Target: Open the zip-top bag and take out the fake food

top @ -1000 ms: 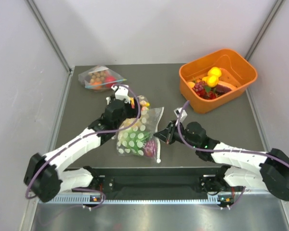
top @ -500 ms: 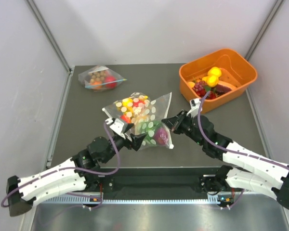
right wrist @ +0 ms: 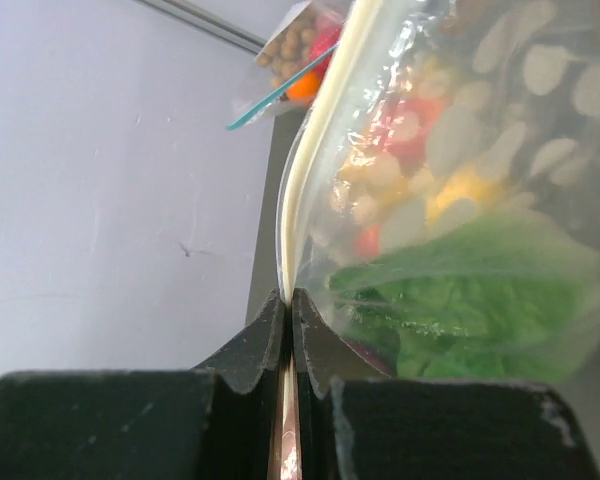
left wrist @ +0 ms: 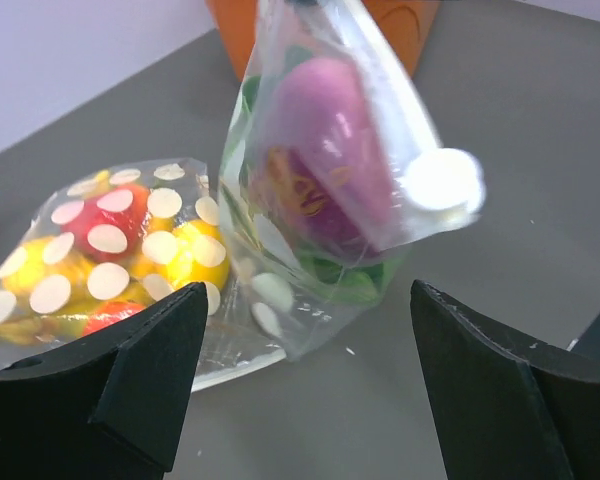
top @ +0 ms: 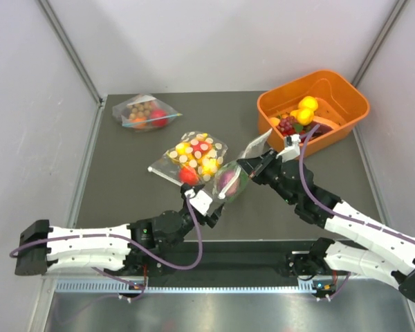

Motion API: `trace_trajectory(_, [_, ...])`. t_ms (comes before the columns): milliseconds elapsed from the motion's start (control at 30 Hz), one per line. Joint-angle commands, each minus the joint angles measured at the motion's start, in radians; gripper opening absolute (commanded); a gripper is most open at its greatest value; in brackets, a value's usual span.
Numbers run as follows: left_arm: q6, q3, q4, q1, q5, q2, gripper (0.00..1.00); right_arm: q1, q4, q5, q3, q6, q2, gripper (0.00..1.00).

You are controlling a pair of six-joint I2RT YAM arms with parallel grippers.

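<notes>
My right gripper (top: 246, 164) is shut on the zip edge of the zip-top bag (top: 231, 181) and holds it hanging above the table. In the right wrist view the gripper (right wrist: 291, 295) pinches the white zip strip, with the green lettuce (right wrist: 460, 300) inside the bag (right wrist: 500, 150). My left gripper (top: 209, 206) is open and empty, just in front of and below the bag. In the left wrist view its fingers (left wrist: 140, 380) stand wide apart, and the bag (left wrist: 280, 300) shows the purple onion piece (left wrist: 330, 170) above the lettuce (left wrist: 352, 285).
A dotted bag with yellow and red pieces (top: 194, 156) lies flat just left of the hanging bag and shows in the left wrist view (left wrist: 110, 250). A plain bag with brown balls (top: 144, 112) lies at the back left. An orange bin (top: 346, 104) holding fruit stands at the back right.
My right gripper has lifted the zip-top bag up and to the right, off the yellow-and-red bag. My left gripper has drawn back toward the near edge.
</notes>
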Motion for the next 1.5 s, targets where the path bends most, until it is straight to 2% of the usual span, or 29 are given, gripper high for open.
trace_trajectory(0, [0.096, 0.033, 0.194, -0.029, -0.098, 0.043, 0.87, -0.009, 0.022, 0.025, 0.047, 0.030, -0.027, 0.00])
trace_trajectory(200, [0.121, 0.033, 0.289, -0.035, -0.101, 0.089, 0.88, -0.007, 0.028, 0.017, 0.014, 0.053, -0.044, 0.00])
trace_trajectory(467, [0.126, 0.013, 0.381, -0.037, -0.071, 0.063, 0.89, -0.004, 0.025, 0.001, -0.012, 0.053, -0.065, 0.00])
trace_trajectory(567, [0.126, 0.010, 0.387, -0.035, -0.058, 0.059, 0.86, 0.000, 0.030, -0.006, -0.026, 0.059, -0.073, 0.00])
trace_trajectory(633, [0.126, 0.010, 0.392, -0.035, -0.040, 0.061, 0.77, 0.002, 0.026, -0.007, -0.033, 0.061, -0.079, 0.00])
trace_trajectory(667, [0.126, 0.012, 0.395, -0.035, -0.034, 0.061, 0.61, 0.004, 0.022, -0.009, -0.035, 0.061, -0.079, 0.00])
trace_trajectory(767, [0.121, 0.015, 0.406, -0.035, -0.022, 0.067, 0.42, 0.005, 0.014, -0.013, -0.053, 0.063, -0.088, 0.00])
trace_trajectory(800, [0.121, 0.015, 0.401, -0.035, -0.017, 0.069, 0.31, 0.005, 0.016, -0.016, -0.068, 0.063, -0.099, 0.00])
trace_trajectory(867, [0.109, 0.021, 0.383, -0.035, -0.003, 0.066, 0.20, 0.007, 0.013, -0.015, -0.082, 0.055, -0.110, 0.00])
trace_trajectory(900, [0.101, 0.022, 0.359, -0.037, 0.006, 0.061, 0.10, 0.005, 0.010, -0.015, -0.095, 0.041, -0.125, 0.00])
trace_trajectory(967, [0.069, 0.022, 0.329, -0.035, 0.024, 0.034, 0.01, 0.005, -0.001, -0.013, -0.107, 0.024, -0.142, 0.00])
trace_trajectory(1000, [0.063, 0.024, 0.315, -0.035, 0.046, 0.023, 0.00, 0.007, -0.015, -0.012, -0.116, -0.003, -0.162, 0.00])
trace_trajectory(1100, [0.035, 0.058, 0.172, -0.033, 0.112, -0.039, 0.00, 0.007, -0.067, 0.001, -0.128, -0.072, -0.206, 0.07])
trace_trajectory(1133, [0.026, 0.073, 0.129, -0.033, 0.126, -0.052, 0.00, 0.005, -0.078, 0.007, -0.128, -0.091, -0.217, 0.16])
trace_trajectory(1267, [-0.020, 0.192, -0.161, -0.032, 0.196, -0.115, 0.00, 0.005, -0.131, 0.027, -0.124, -0.200, -0.271, 0.33])
trace_trajectory(1333, [-0.032, 0.231, -0.238, -0.032, 0.213, -0.134, 0.00, 0.005, -0.162, 0.037, -0.116, -0.246, -0.295, 0.42])
trace_trajectory(1467, [-0.043, 0.300, -0.397, -0.024, 0.244, -0.161, 0.00, 0.004, -0.196, 0.039, -0.096, -0.324, -0.321, 0.50])
